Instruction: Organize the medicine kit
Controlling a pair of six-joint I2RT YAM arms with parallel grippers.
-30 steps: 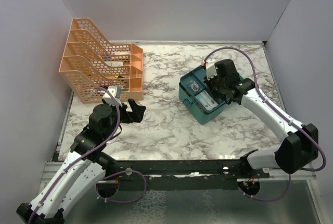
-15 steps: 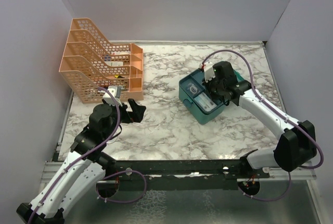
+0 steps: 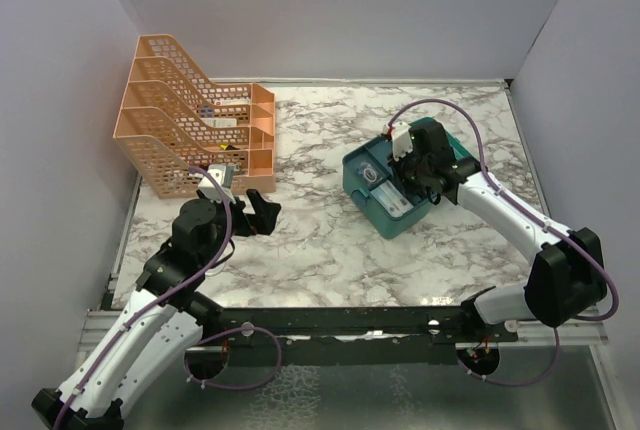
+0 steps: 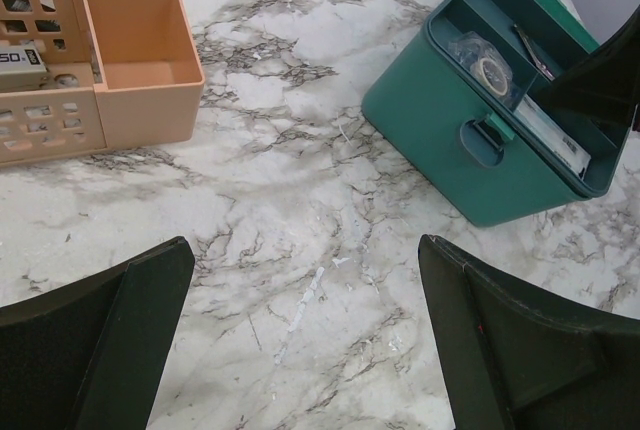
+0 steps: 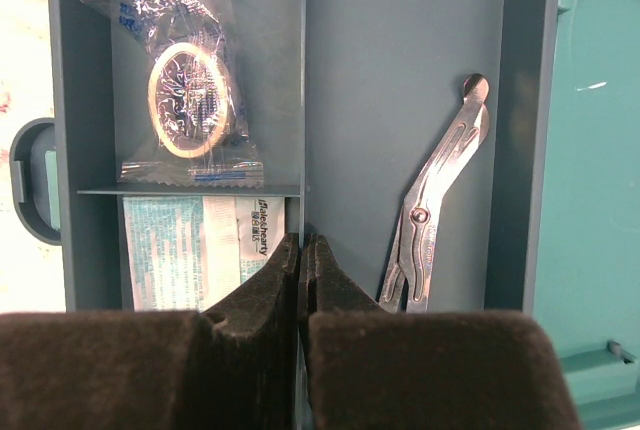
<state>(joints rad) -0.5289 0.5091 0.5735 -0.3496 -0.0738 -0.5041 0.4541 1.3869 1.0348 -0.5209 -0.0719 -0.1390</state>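
The teal medicine kit (image 3: 372, 195) stands open on the marble table right of centre, and it shows in the left wrist view (image 4: 440, 140). A flat teal divided tray (image 5: 400, 70) sits in it, holding a bagged tape roll (image 5: 187, 100), a printed packet (image 5: 190, 250) and metal scissors (image 5: 435, 210). My right gripper (image 3: 405, 157) reaches down into the kit; its jaws (image 5: 303, 245) are shut on the tray's upright divider wall. My left gripper (image 3: 258, 212) is open and empty (image 4: 305, 290) above bare table, left of the kit.
An orange mesh file rack (image 3: 190, 120) with front compartments stands at the back left and shows in the left wrist view (image 4: 120, 50). The kit's open lid (image 5: 590, 150) lies to the right of the tray. White walls close in the table.
My right gripper has come down slightly, and the kit has barely moved. The left arm has not moved.
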